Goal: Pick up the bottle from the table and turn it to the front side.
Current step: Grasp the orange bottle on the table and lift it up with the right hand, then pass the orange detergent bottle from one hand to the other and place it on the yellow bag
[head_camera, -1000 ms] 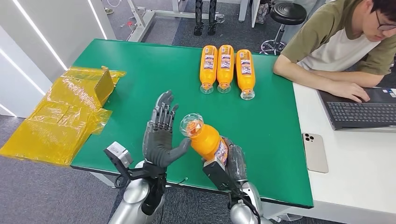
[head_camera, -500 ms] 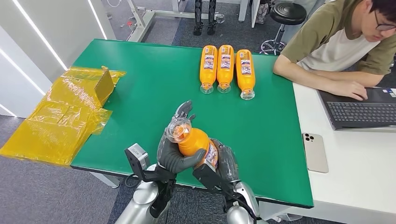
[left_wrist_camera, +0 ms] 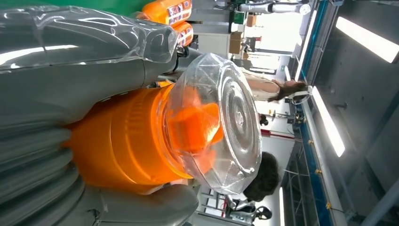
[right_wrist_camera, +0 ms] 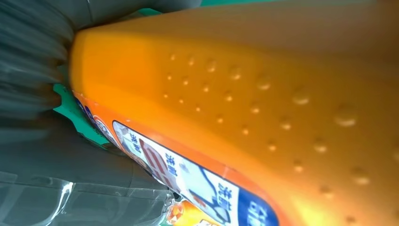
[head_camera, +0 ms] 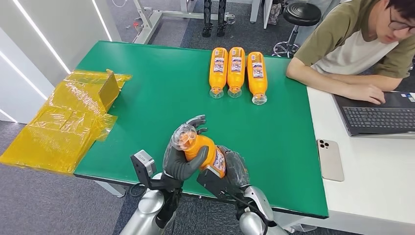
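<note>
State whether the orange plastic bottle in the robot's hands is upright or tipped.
Tipped: the orange plastic bottle leans, clear cap toward the left hand, base in the right hand.

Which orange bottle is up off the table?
The orange bottle at the near edge of the table, gripped by the left hand and right hand. The three other bottles lie flat in a row at the far side.

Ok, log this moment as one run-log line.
stage: regrasp mid-air | bottle: lifted, clear cap up | left hand: grips neck | right hand: holds body
</note>
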